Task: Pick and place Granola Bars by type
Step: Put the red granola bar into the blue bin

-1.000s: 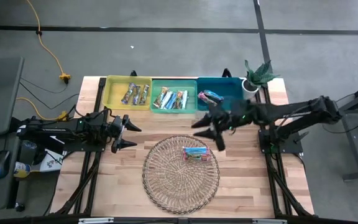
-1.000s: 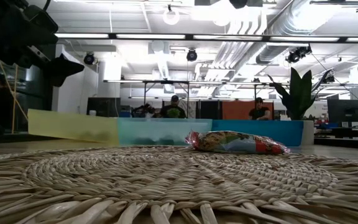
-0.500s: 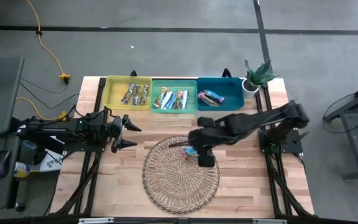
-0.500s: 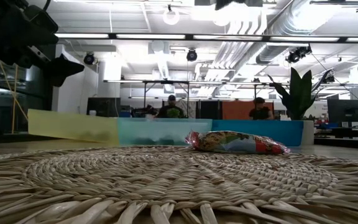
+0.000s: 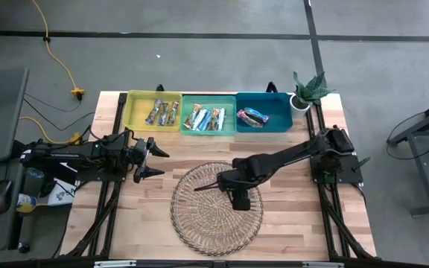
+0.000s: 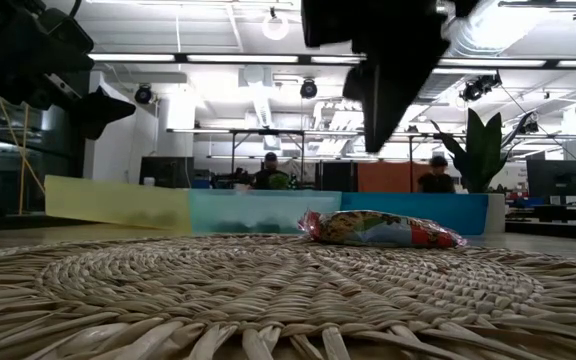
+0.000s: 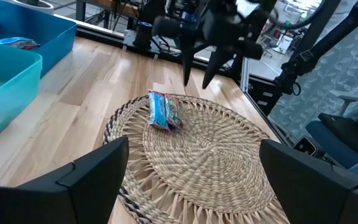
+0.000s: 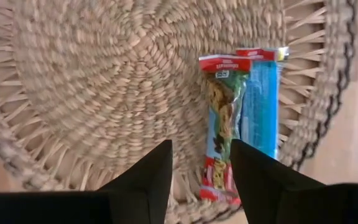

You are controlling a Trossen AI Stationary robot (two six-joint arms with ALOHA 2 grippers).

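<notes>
Granola Bars (image 8: pixel 224 124) lie on the wicker tray (image 8: pixel 104 81), labels unreadable, beneath the right claw (image 8: pixel 201 163), parted, empty.

in the high view the dark right end effector (image 5: pixel 235 187) covers the teal-and-red wrapped bars (image 8: pixel 238 118) on the round wicker tray (image 5: pixel 199 219); wrappers in the three bins are too small to read.

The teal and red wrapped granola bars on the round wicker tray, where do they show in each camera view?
High view: hidden beneath the right gripper, over the round wicker tray.
Low view: teal and red wrapped granola bars, right of centre, on the tray.
Left wrist view: bars, centre-left.
Right wrist view: bars, right of centre.
Shared landmark: the tray.
</notes>
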